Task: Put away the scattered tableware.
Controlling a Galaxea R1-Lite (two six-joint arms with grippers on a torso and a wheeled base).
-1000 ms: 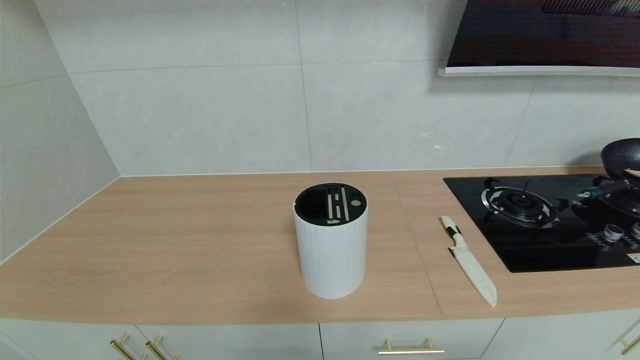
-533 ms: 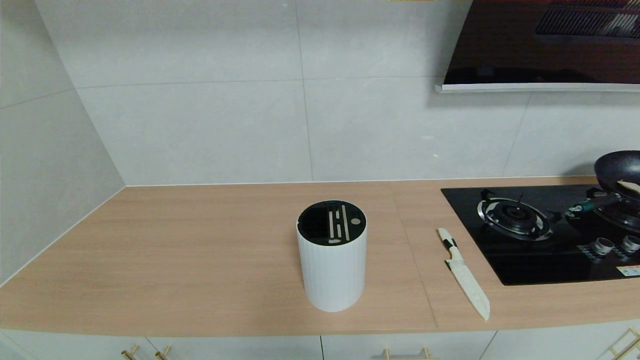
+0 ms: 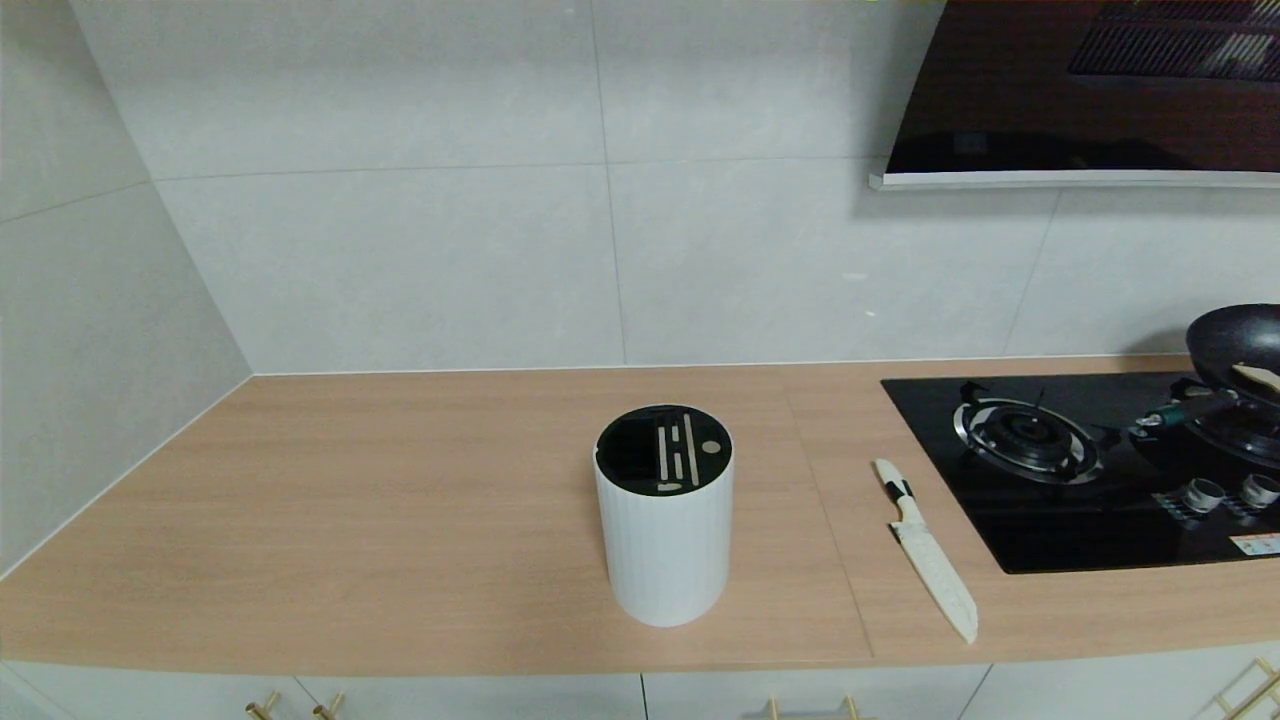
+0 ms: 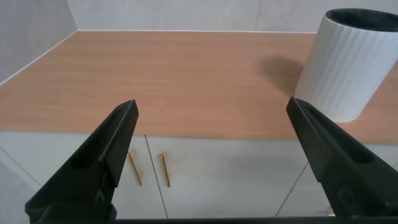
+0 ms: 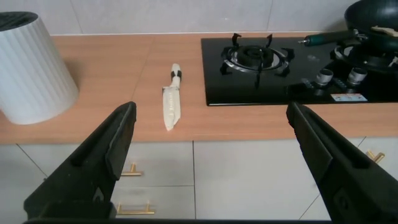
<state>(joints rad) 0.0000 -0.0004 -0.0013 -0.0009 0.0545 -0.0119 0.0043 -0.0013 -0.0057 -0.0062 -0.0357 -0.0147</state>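
A white knife (image 3: 925,548) lies flat on the counter (image 3: 400,500) at three o'clock from the upright slotted holder (image 3: 664,515). Left pincer (image 4: 211,111) and right pincer (image 5: 211,113) hang spread apart, empty.

I see a white knife block (image 3: 664,540), ribbed with fine vertical lines, its top black with pale slots. The knife (image 3: 925,550) has a cream, faintly speckled blade and a white handle crossed by a black band. The bench (image 3: 400,520) is light brown wood grain. The hob (image 3: 1050,530) is glossy black and the pan (image 3: 1230,340) is black too. The wall tiles (image 3: 400,260) are pale grey. The cabinet handles (image 4: 165,169) are gold on white doors (image 5: 249,180). My left gripper (image 4: 211,109) and right gripper (image 5: 211,112) are black.
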